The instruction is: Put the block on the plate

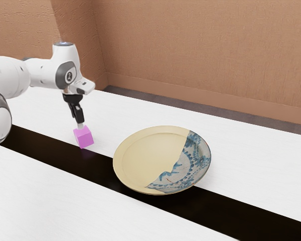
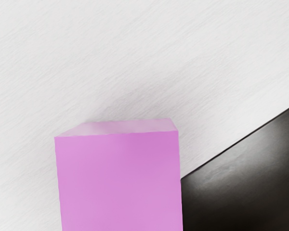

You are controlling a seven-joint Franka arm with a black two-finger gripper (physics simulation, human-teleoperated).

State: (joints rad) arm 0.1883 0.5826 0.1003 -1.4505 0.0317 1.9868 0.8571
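I can't tell if my claw (image 1: 80, 125) is open or closed at the pink block (image 1: 84, 138). I should pinch it squarely, then lift straight up before crossing to the painted plate (image 1: 150, 150).

White tabletop (image 1: 45, 193) with 1 glossy black stripe (image 1: 231, 216), dark grey-brown floor (image 1: 215, 111) beyond, textured orange-tan walls (image 1: 200, 50) behind.

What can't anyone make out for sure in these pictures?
- Where the arm starts: cut off by the exterior view's left edge.
- Whether the gripper grips the block: too small in the exterior view.
- Part of the block: cut off by the wrist view's lower edge.
- The plate's underside: hidden by the plate itself, exterior view.
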